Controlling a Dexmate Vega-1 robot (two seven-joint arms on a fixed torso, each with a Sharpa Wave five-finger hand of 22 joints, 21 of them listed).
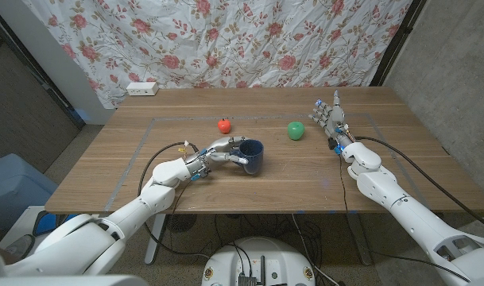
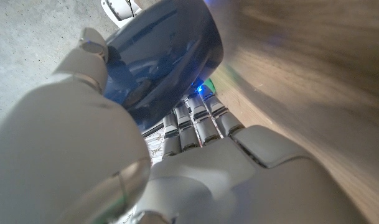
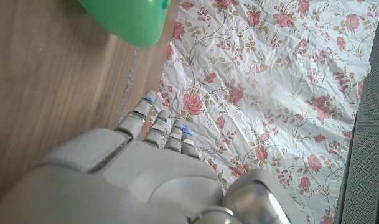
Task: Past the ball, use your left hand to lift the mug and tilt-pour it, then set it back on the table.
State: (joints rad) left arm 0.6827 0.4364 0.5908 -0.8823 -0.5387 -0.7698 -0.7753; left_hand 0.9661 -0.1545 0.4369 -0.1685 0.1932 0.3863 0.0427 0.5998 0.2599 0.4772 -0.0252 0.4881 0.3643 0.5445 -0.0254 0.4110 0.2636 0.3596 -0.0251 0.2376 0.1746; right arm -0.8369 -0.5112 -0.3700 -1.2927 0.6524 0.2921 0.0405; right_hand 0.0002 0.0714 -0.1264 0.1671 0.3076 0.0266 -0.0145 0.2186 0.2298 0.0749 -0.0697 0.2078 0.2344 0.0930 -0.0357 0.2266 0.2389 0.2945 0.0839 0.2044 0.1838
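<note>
A: Leftmost, the left hand (image 1: 219,151) has its fingers (image 2: 195,118) wrapped round the blue mug (image 1: 252,156), which is held above the tabletop (image 1: 305,183), near its middle. What could go wrong?

B: The hold looks taken on the mug's side, so I'd guess it could twist or slip once tilted. A wide swing might knock the red ball (image 1: 224,125) just behind it.

A: Anything in the mug?

B: Cannot tell; the rim hides the inside (the wrist view gives only its outer wall).

A: And further right?

B: The green ball (image 1: 296,130), then the right hand (image 1: 329,117), fingers spread and holding nothing.
</note>
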